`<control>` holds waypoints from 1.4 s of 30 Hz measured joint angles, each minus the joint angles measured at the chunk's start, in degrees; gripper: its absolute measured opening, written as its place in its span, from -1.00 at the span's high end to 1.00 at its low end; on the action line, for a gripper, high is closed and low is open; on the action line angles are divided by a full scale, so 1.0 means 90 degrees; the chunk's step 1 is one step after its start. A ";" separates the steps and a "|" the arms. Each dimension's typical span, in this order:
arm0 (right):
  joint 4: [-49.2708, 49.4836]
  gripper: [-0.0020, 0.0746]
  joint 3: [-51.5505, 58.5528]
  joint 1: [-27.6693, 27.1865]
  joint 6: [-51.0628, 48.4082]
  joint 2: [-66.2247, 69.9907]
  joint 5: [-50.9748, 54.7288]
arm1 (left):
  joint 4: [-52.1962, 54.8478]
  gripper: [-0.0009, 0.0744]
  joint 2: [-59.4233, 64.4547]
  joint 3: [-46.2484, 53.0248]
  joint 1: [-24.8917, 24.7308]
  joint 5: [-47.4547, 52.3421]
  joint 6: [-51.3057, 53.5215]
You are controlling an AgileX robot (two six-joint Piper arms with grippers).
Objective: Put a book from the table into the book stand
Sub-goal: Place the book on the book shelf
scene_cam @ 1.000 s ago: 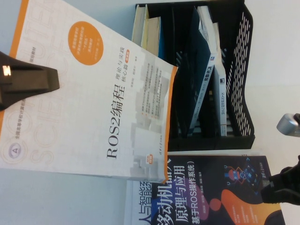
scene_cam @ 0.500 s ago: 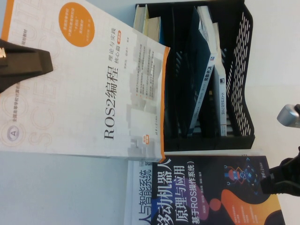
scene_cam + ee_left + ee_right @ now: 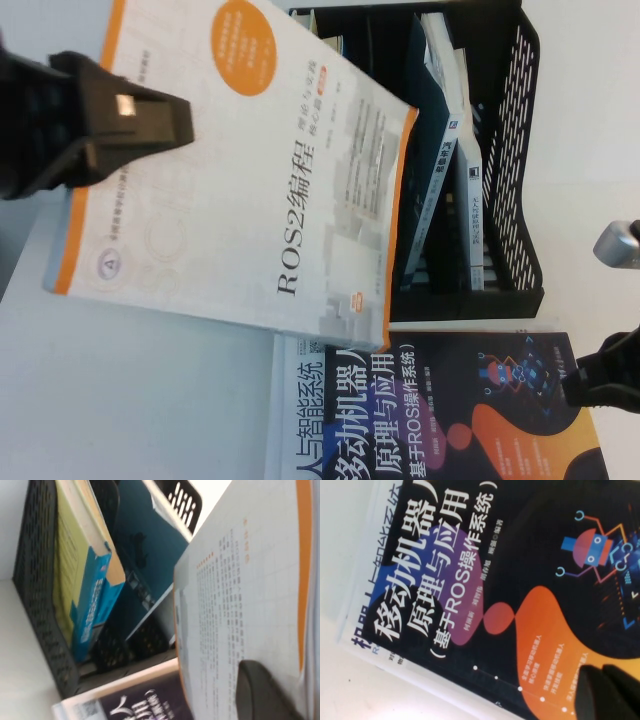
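My left gripper (image 3: 172, 124) is shut on the edge of a white book with orange trim and the title ROS2 (image 3: 270, 190). It holds the book in the air, tilted, its far corner overlapping the front of the black mesh book stand (image 3: 515, 150). In the left wrist view one black finger (image 3: 260, 692) presses on the book's cover (image 3: 250, 580), and the book stand (image 3: 35, 605) lies beyond it. My right gripper (image 3: 600, 385) hangs shut at the right edge, over a dark book (image 3: 460, 410). In the right wrist view the right gripper (image 3: 602, 692) has nothing between its fingers.
The stand holds several upright books, among them a dark blue one (image 3: 435, 130) and a yellow-and-blue one (image 3: 85, 595). The dark book (image 3: 520, 580) lies flat on the table in front of the stand, on top of a white book (image 3: 300, 420).
The held book has swung right and upward toward the stand, and my left gripper has come further into view. The right gripper has barely shifted.
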 joint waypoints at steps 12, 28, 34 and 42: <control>-0.0052 0.96 -0.0006 0.0000 0.0000 0.0000 0.0276 | 0.2892 0.70 0.2321 -0.2571 -0.1095 0.0685 -0.1930; 0.0102 0.96 -0.0006 0.0000 -0.0206 0.0000 0.0209 | 0.2318 0.70 0.3843 -0.4281 -0.1153 0.0814 -0.2004; 0.0198 0.96 -0.0006 0.0000 -0.0277 0.0000 0.0209 | 0.1987 0.70 0.4485 -0.4785 -0.1153 0.0722 -0.1955; 0.0235 0.96 -0.0006 0.0000 -0.0287 0.0000 0.0209 | 0.1734 0.70 0.5326 -0.5624 -0.1153 0.0575 -0.1809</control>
